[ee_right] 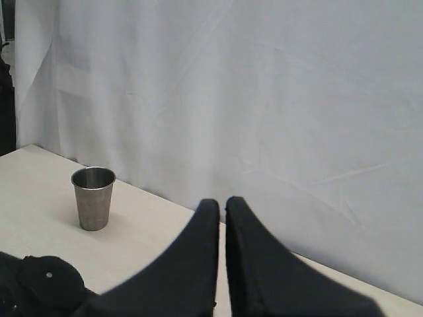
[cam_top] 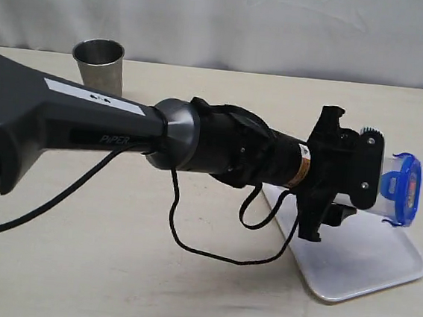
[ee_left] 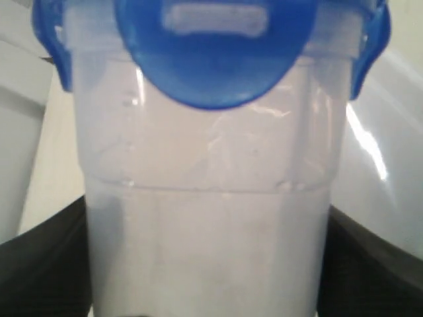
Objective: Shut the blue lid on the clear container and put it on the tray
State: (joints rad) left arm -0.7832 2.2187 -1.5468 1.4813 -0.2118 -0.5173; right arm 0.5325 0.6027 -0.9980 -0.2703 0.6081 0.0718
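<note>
My left gripper [cam_top: 367, 177] clamps the translucent plastic container [cam_top: 385, 192], blue snap-flap lid [cam_top: 406, 188] on; tip upright, lower onto white tray [cam_top: 365, 274] below.

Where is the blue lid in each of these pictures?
Exterior view: the small blue plastic lid is at the far right, capping the tall clear plastic container held sideways by the left gripper, by the flat white tray.
Left wrist view: the lid caps the container's far end, close up.
Right wrist view: not in it.
Shared landmark: the grey steel cup, in the exterior and right wrist views.
</note>
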